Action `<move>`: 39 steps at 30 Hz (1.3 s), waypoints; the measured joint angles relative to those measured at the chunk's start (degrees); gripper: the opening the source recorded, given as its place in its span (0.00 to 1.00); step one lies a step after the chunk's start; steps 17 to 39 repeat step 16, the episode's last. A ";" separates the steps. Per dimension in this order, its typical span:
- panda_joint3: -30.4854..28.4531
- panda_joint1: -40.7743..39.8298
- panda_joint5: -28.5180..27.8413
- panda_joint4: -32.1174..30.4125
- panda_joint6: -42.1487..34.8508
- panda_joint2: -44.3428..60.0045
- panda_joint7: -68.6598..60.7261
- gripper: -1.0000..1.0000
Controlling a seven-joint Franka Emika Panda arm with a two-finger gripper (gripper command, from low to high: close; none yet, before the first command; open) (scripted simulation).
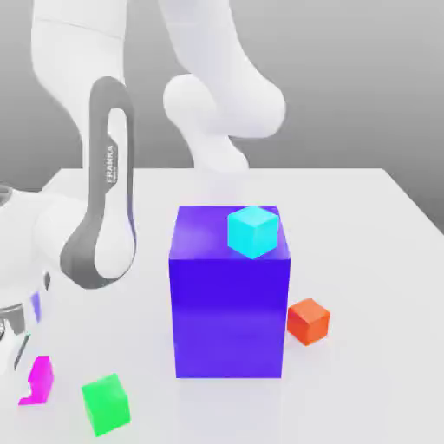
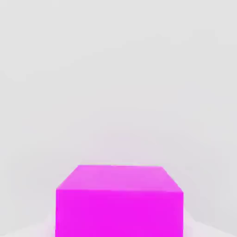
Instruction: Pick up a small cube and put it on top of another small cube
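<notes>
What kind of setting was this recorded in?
It looks like a simulated robot workspace: a plain white tabletop against a blank grey backdrop, a white Franka arm, and flat-coloured blocks, such as the large blue one.

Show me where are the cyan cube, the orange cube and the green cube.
cyan cube (image 1: pixel 252 232): exterior view, middle
orange cube (image 1: pixel 308 322): exterior view, front
green cube (image 1: pixel 106 405): exterior view, front face

a cyan cube (image 1: pixel 253 231) rests on top of the large blue block (image 1: pixel 229 316), toward its right side. on the white counter (image 1: pixel 364 381), an orange cube (image 1: pixel 309 322) sits just beside the block's right side, and a green cube (image 1: pixel 107 405) lies left of the block, nearer, beside a partly hidden magenta cube (image 1: pixel 41 381).
</notes>
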 joint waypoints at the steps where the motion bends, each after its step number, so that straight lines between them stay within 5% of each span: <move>1: -0.28 0.20 -0.42 -0.42 -1.57 -1.99 0.30 0.00; 8: 4.00 8.26 -3.69 -3.92 -8.86 -12.91 10.67 0.00; 13: 4.60 9.63 -4.53 -3.94 -1.99 -6.05 12.57 0.00; 14: 4.60 9.67 -4.57 -3.89 -0.87 -4.87 12.61 1.00; 39: 4.60 9.67 -4.57 -3.89 -0.87 -4.87 12.61 1.00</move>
